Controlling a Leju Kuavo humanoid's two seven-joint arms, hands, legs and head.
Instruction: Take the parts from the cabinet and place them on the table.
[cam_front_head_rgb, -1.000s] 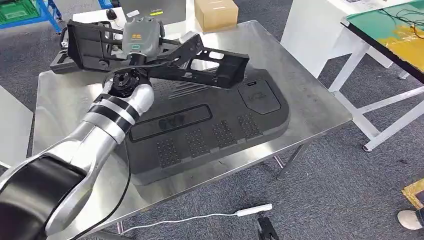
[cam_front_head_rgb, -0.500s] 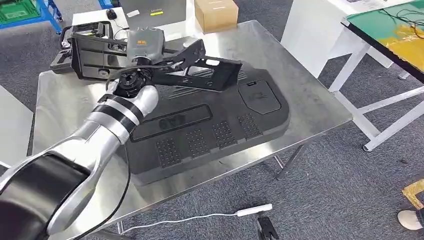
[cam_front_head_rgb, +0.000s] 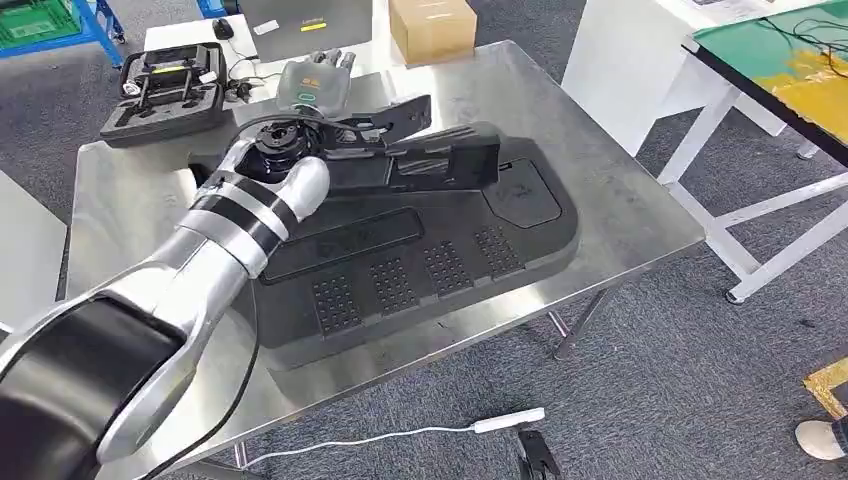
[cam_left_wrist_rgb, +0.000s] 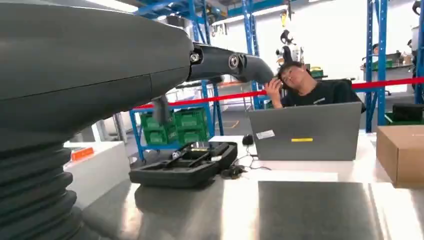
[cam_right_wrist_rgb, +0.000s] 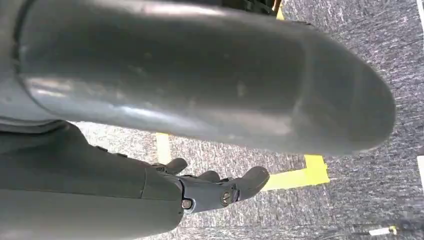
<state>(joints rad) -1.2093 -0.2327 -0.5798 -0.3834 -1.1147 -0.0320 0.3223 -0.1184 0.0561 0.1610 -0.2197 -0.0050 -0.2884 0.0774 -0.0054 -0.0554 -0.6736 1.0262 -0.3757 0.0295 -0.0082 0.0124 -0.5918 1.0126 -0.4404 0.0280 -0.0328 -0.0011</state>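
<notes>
At upper centre of the head view, the left hand (cam_front_head_rgb: 312, 85) has let go of the bracket (cam_front_head_rgb: 420, 160), which rests on the panel (cam_front_head_rgb: 420, 260). Right hand (cam_right_wrist_rgb: 220, 187): fingers apart, holding nothing.

Silver left arm (cam_front_head_rgb: 190, 290) with black bands, a black cable alongside, ending in a grey left hand (cam_front_head_rgb: 312, 88).

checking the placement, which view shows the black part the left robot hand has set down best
The head view: the long black part lies across the large black panel, under the left robot hand. The left wrist view looks past it toward a laptop; the right wrist view faces floor.
</notes>
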